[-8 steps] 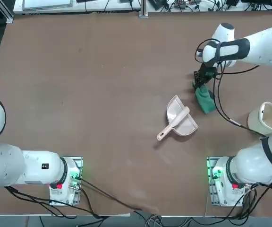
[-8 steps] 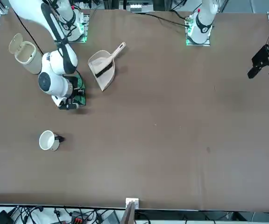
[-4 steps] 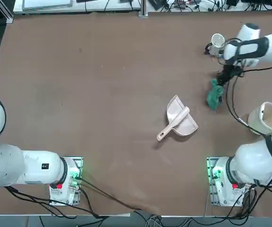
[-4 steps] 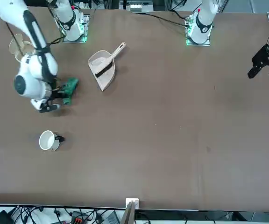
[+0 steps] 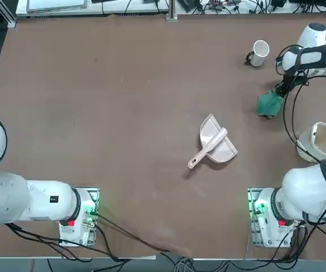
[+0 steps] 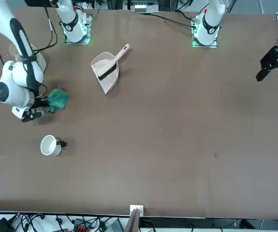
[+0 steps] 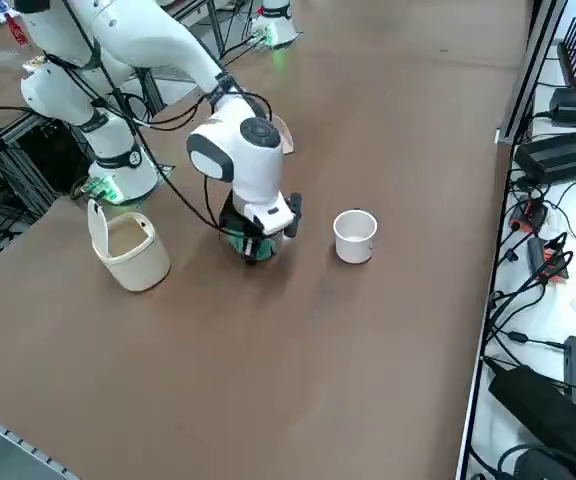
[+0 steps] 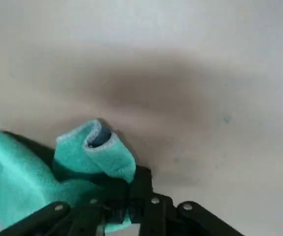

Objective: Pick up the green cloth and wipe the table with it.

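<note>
The green cloth [image 5: 269,104] lies bunched on the brown table [image 5: 123,102] at the far right, trailing from my right gripper [image 5: 280,90], which is shut on one of its edges. In the front view the green cloth [image 6: 58,98] spreads beside the right gripper [image 6: 45,103], low on the tabletop [image 6: 177,121]. The right wrist view shows the teal cloth [image 8: 38,169] pinched between my closed fingers [image 8: 141,206]. From the right side, the arm's wrist covers most of the cloth [image 7: 252,250].
A white mug [image 5: 259,52] stands just beyond the cloth. A cream bin [image 5: 320,141] sits near the right edge. The pinkish dustpan [image 5: 215,143] lies mid-table, toward the left of the cloth.
My right gripper has dragged the green cloth across the table toward the right edge, away from the dustpan. The mug, hidden under the arm before, now shows.
</note>
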`<state>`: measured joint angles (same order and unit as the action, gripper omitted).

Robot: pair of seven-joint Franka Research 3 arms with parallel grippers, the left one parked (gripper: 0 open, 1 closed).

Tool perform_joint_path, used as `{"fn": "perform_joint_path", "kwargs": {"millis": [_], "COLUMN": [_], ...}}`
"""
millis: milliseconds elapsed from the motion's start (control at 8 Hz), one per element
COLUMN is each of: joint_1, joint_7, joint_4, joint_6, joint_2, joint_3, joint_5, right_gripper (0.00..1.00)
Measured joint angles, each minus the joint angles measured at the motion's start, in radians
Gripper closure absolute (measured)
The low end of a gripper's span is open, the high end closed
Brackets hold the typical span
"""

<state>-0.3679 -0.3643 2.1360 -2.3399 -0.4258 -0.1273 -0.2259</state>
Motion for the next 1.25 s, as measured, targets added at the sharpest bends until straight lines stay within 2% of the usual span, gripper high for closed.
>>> {"fn": "perform_joint_path", "kwargs": {"millis": [125, 375, 625, 875, 1250], "joint_1": [0.004, 0.01, 0.025, 0.029, 0.028], "joint_7": [0.031, 0.204, 0.37, 0.506, 0.657], "joint_4": [-0.008, -0.013, -0.007, 0.002, -0.03], "joint_6": [0.017, 0.093, 0.136, 0.148, 0.223], "joint_2": [-0.003, 0.002, 0.013, 0.024, 0.048], "joint_3": [-0.025, -0.145, -0.268, -0.353, -0.443], "joint_5": [0.0, 0.011, 0.075, 0.106, 0.109], "right_gripper": [0.95, 0.95, 0.95, 0.95, 0.95]}}
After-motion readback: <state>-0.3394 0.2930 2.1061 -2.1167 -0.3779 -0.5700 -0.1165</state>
